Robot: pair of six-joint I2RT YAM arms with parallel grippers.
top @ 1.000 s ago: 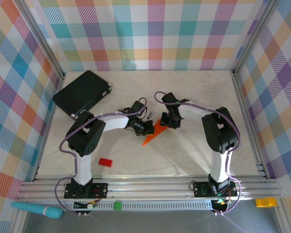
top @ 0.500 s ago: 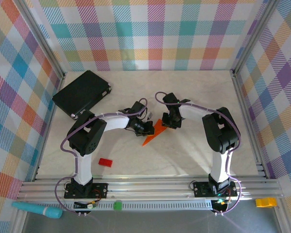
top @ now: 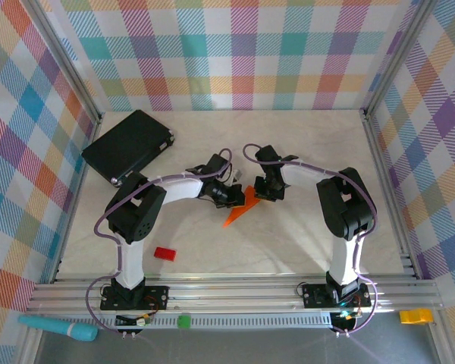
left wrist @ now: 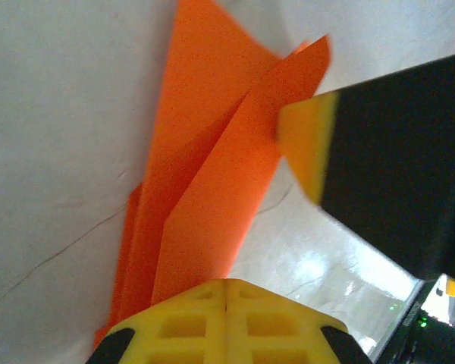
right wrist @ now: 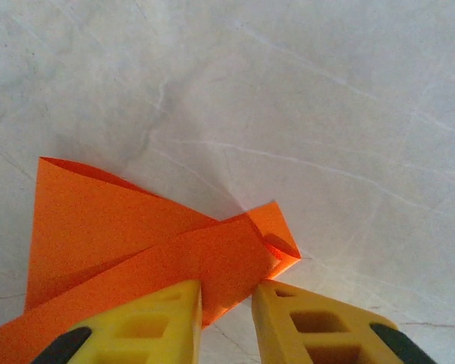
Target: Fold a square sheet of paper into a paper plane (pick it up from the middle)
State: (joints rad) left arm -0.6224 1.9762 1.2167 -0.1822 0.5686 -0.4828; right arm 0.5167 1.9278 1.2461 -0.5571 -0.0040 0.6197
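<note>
The paper plane [top: 237, 213] lies on the pale table [top: 311, 144], well apart from the black flat case [top: 129, 145], off to the case's right and nearer the arm bases. From above I see it as a narrow orange dart whose point aims away from the case's near corner, toward the bases.

My left gripper [top: 231, 196] sits at the plane's edge on the side facing the case. On its wrist camera the yellow fingers [left wrist: 226, 318] are pressed together with no gap, and the plane's [left wrist: 205, 189] folded layers pass under their tips, so I don't read that as a pinch on the paper.

My right gripper [top: 267, 191] stands at the plane's wide end, the end farther from the case. Its wrist view shows the jaws narrow but not closed, a slim gap left, with a raised flap of the plane [right wrist: 136, 250] poking into that gap [right wrist: 226, 318]. I cannot tell whether the pads touch the flap.

A small red block [top: 164, 252] rests on the near side of the case, clear of the paper.
</note>
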